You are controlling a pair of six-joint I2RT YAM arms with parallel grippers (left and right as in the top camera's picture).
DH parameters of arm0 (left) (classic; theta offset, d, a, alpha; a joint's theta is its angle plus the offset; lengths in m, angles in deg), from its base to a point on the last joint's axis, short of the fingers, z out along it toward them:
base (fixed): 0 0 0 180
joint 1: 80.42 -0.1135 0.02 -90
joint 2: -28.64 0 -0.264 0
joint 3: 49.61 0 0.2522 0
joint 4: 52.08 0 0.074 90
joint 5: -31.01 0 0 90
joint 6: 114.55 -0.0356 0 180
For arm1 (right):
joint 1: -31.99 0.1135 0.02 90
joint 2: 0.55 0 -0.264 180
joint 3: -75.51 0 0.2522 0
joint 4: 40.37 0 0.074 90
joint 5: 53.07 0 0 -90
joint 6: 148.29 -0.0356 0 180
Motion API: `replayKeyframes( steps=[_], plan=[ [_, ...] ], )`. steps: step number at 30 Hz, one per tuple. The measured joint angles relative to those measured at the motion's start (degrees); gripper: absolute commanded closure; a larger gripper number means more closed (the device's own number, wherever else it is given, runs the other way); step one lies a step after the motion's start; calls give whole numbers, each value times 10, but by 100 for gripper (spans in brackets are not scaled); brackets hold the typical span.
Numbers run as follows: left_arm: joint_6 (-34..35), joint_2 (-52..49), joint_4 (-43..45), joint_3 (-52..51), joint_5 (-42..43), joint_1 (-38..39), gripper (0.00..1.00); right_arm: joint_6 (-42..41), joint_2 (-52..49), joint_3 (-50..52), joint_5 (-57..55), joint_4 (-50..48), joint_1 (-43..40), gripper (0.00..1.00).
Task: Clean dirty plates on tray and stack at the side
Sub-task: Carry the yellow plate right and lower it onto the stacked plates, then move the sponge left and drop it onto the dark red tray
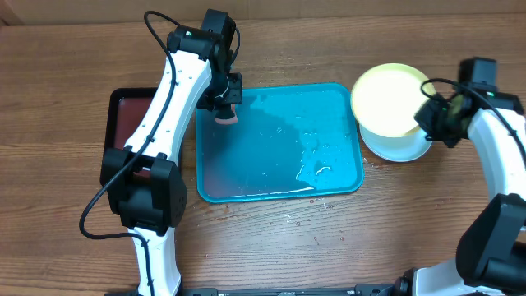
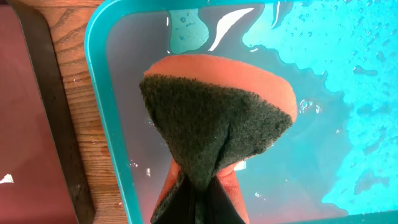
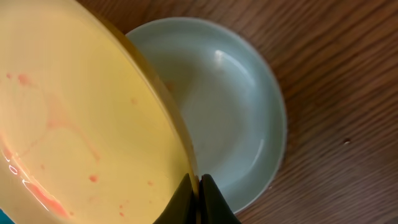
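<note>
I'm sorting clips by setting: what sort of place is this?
Probably a robot lab bench staged for dishwashing: a wooden table, a wet cyan tray, a sponge pinched in the left end effector, and a red-smeared yellow plate gripped by the right end effector.

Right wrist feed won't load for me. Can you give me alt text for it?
A yellow plate, tilted and marked with faint red smears, is pinched at its rim by the right fingers and fills the left of the frame. Behind it a pale bowl lies on the wooden table.
</note>
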Motion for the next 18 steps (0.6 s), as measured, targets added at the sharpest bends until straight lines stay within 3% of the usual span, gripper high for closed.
replayKeyframes(
  steps=[6,15,18],
  plan=[
    [0,0,1,0,0,0,96,-4,-9,22,-11,-6,-49,96],
    [0,0,0,0,-1,0,96,-5,-64,24,-12,-3,-50,96],
    [0,0,-4,0,0,-7,96,-6,-68,30,-12,7,-50,80]
  ],
)
